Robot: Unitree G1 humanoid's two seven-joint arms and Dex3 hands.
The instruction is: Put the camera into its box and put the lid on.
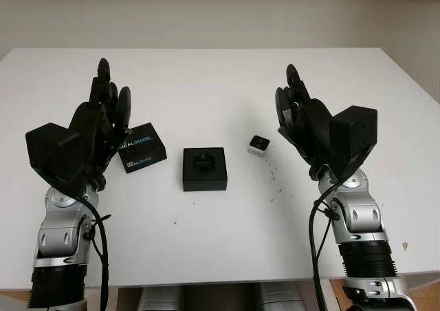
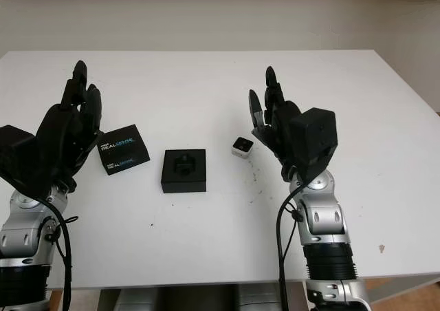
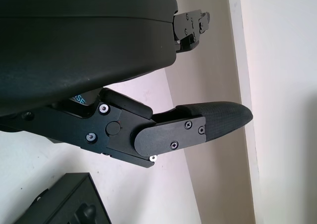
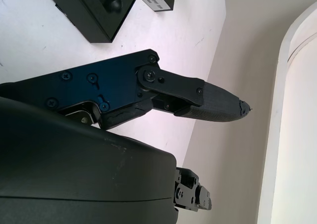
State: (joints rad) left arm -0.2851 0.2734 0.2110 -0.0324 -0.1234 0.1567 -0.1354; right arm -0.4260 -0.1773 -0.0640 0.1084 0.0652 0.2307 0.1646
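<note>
A small white cube camera (image 1: 258, 145) with a dark lens face sits on the white table (image 1: 220, 228), right of centre. The open black box (image 1: 205, 168), with a dark moulded insert, lies at the centre; a corner of the box (image 3: 64, 204) appears in the left wrist view, and the box (image 4: 94, 8) also appears in the right wrist view. The black lid (image 1: 141, 147), printed REALSENSE, lies flat left of the box. My left hand (image 1: 103, 108) is raised above the table at the left, open, next to the lid. My right hand (image 1: 295, 111) is raised at the right, open, just right of the camera.
Small dark specks (image 1: 275, 180) dot the table between the camera and my right arm. A pale wall (image 1: 220, 12) runs behind the table's far edge.
</note>
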